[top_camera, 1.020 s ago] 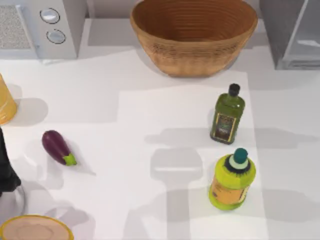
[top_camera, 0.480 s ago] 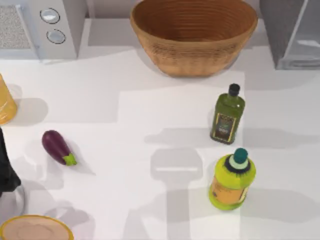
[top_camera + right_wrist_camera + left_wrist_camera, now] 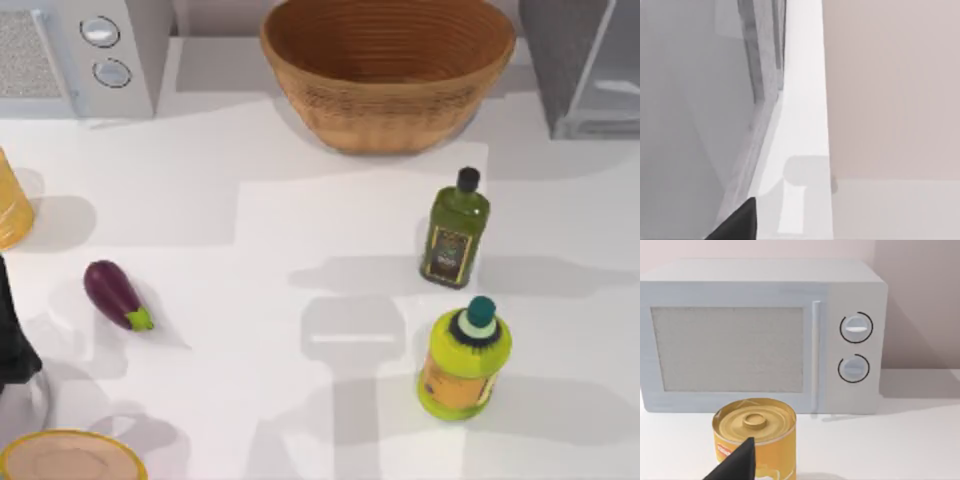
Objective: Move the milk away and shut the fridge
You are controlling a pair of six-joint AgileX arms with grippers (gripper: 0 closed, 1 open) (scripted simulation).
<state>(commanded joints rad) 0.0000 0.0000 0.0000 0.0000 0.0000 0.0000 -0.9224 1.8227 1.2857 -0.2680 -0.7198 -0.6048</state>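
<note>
A light-grey microwave (image 3: 762, 337) spans the upper and middle frame, its speckled door panel at left, a vertical handle (image 3: 815, 352) just right of it. Two round knobs sit stacked at the right: the upper knob (image 3: 856, 328) and the lower knob (image 3: 854, 368). Low in the frame, left of centre, a yellow can (image 3: 756, 437) stands upright on the white table (image 3: 890, 445) before the microwave. A black fingertip (image 3: 737, 464) pokes up at the bottom edge, overlapping the can.
</note>
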